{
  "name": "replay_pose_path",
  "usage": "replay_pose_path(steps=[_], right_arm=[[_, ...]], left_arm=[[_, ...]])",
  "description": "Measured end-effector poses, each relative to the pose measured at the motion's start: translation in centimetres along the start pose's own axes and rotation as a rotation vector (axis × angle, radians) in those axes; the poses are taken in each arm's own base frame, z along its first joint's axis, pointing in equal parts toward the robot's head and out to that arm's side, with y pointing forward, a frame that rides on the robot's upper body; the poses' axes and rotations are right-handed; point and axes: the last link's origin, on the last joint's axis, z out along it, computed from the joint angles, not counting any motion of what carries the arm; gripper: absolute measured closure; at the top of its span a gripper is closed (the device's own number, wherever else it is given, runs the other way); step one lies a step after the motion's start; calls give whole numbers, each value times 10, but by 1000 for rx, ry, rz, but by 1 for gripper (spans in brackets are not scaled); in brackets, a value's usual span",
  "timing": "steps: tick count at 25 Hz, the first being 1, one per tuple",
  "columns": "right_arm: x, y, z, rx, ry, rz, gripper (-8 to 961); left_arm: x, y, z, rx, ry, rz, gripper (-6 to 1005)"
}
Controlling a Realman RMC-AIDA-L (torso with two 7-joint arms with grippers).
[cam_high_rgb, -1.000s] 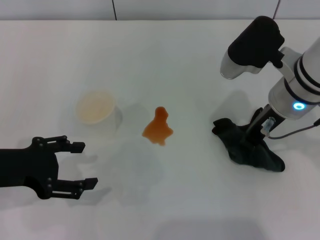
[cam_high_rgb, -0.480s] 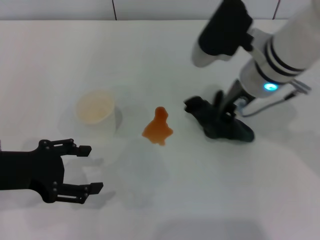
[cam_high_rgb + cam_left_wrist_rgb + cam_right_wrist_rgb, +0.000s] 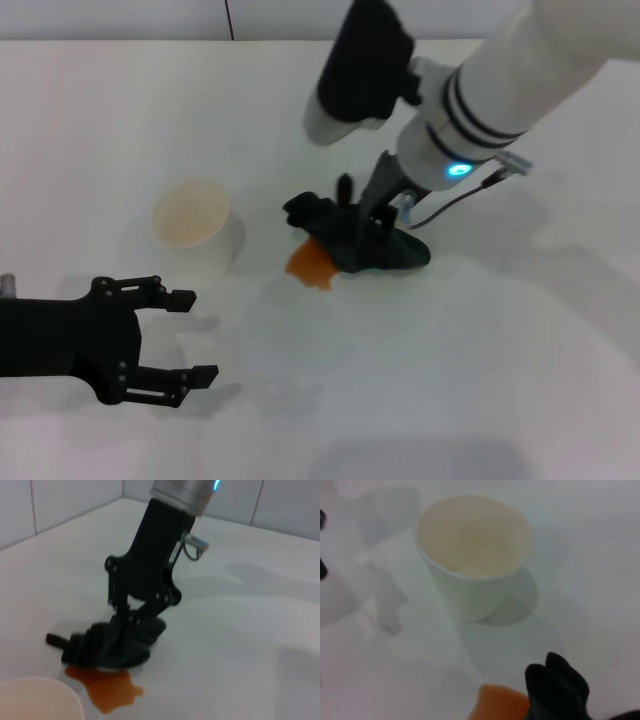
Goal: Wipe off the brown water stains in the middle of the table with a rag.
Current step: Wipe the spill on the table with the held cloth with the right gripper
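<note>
Brown water stains (image 3: pixel 312 264) at frame centre on the table (image 3: pixel 520 380), orange-brown, uneven in outline, upper right part now covered by the rag (image 3: pixel 360 243). Rag dark, lumpy, bunched, brought in from the right side of the frame within the last second, leading edge just reaching the puddle; wiping judged not yet begun, most of the blotch still exposed. Right gripper (image 3: pixel 372 222) clamped on the rag, holding it just above the table. Pale cup (image 3: pixel 192 215) left of the stain, apart. Left gripper (image 3: pixel 172 336) lower left, jaws spread, holding nothing, idle.
</note>
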Motion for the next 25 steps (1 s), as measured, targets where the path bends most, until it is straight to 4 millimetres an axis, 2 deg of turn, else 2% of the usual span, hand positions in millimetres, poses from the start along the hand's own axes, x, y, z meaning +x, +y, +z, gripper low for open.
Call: replay_pose_path(steps=[5,12,16,20,25], right_arm=[[-6,13,12,-6,-5,-70,874],[-10,41,17,-65,2,-153,875],[-11,50,18,-85,-9,-181,875],[-11,46,21,-63,-39,-204,875],[-9,26,28,10,-67,-196,875]], left_arm=[[1,0,0,0,2,2,115],[2,-1,2,-5,0,8,116],[4,-2,2,-6,1,13,115],[5,-2,2,-5,1,15,116],[4,-2,3,-6,2,13,116]])
